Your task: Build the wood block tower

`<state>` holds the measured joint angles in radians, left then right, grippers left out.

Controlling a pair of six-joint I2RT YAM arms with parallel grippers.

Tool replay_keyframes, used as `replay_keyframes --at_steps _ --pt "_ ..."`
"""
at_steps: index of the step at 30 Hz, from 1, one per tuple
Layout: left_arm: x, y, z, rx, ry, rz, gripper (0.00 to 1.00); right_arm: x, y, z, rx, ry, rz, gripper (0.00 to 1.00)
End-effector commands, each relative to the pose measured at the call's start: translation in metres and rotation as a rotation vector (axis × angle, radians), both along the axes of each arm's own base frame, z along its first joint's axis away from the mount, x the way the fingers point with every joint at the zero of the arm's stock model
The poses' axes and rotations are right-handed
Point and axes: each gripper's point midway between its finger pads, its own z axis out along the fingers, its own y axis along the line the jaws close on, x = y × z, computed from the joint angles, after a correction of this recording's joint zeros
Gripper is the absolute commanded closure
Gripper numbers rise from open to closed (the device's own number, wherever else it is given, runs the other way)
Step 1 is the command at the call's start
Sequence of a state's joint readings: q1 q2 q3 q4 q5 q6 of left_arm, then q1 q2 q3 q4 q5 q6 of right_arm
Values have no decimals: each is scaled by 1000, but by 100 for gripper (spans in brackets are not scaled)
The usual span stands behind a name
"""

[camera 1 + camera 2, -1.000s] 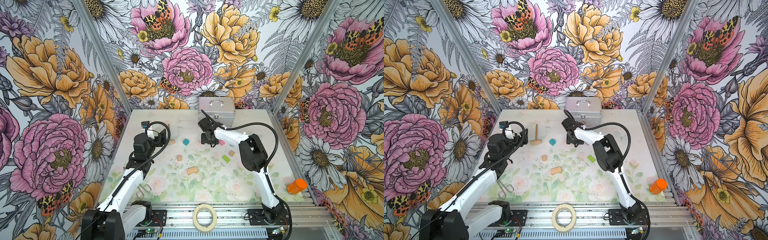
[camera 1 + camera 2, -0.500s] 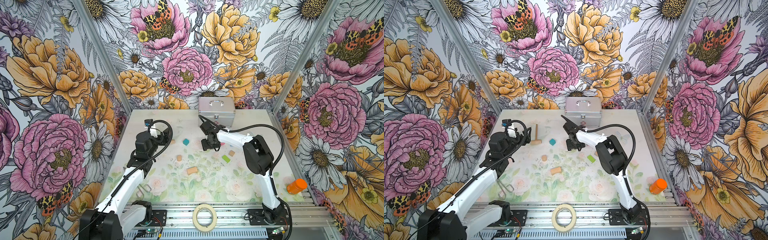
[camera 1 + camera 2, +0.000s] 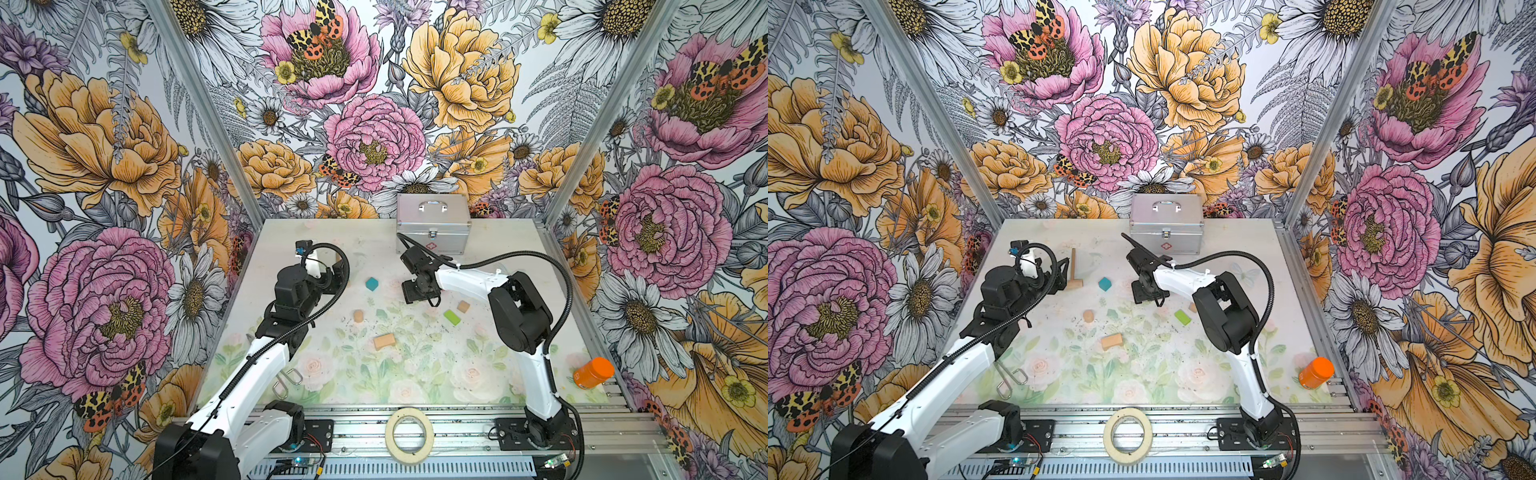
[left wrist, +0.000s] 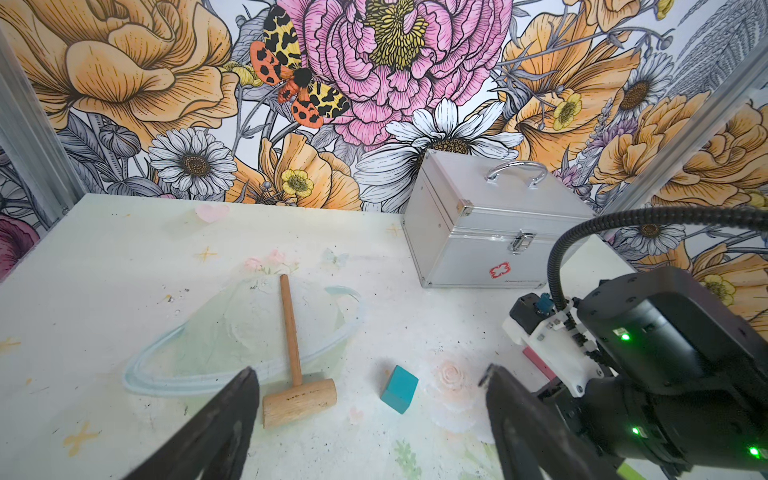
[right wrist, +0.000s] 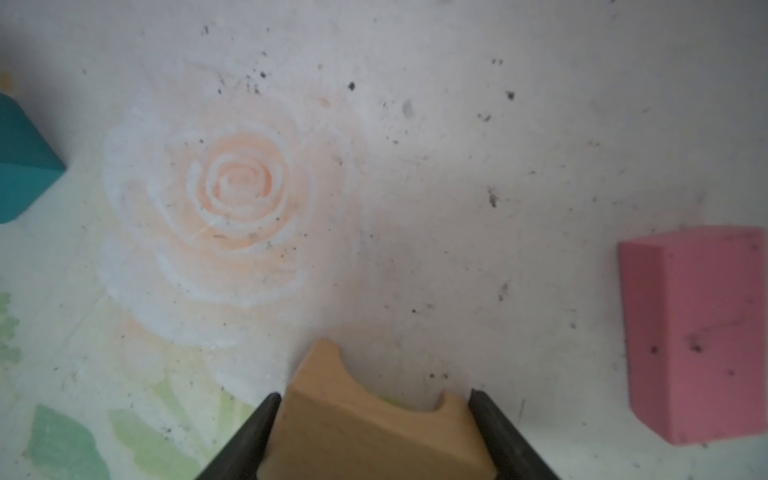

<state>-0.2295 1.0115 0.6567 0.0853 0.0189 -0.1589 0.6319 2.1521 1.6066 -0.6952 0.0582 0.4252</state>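
My right gripper (image 5: 374, 397) is shut on a tan arch-shaped wood block (image 5: 374, 432) and hangs low over the mat behind the green brick (image 3: 451, 317). A pink block (image 5: 698, 332) lies beside it. A teal cube (image 4: 399, 388) sits just ahead of my open, empty left gripper (image 4: 370, 372). In both top views a tan cylinder (image 3: 358, 316), a tan brick (image 3: 384, 341) and a tan cube (image 3: 463, 306) lie singly on the mat. The right gripper (image 3: 419, 295) is right of the teal cube (image 3: 372, 284). No tower shows in any view.
A wooden mallet-shaped stick (image 4: 297, 395) lies left of the teal cube. A silver case (image 3: 432, 224) stands at the back wall. An orange bottle (image 3: 592, 372) lies front right, a tape roll (image 3: 409, 434) on the front rail, a wire clip (image 3: 286, 380) front left.
My right gripper has moved a little forward, away from the case, carrying the tan arch block. My left arm has shifted slightly to the right.
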Motion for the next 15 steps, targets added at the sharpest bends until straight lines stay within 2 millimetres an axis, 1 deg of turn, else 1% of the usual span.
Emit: replay_keyframes --at_steps 1,3,5,15 --pt "-2 -1 17 -10 -36 8 13 4 7 24 33 -68 10 48" --pt "-3 -1 17 -9 -36 9 13 4 6 24 29 -69 18 44" --pt "-3 -1 17 -9 -35 8 13 4 5 24 25 -71 28 43" --pt "-6 -3 18 5 -42 7 13 -1 10 24 30 -62 102 43"
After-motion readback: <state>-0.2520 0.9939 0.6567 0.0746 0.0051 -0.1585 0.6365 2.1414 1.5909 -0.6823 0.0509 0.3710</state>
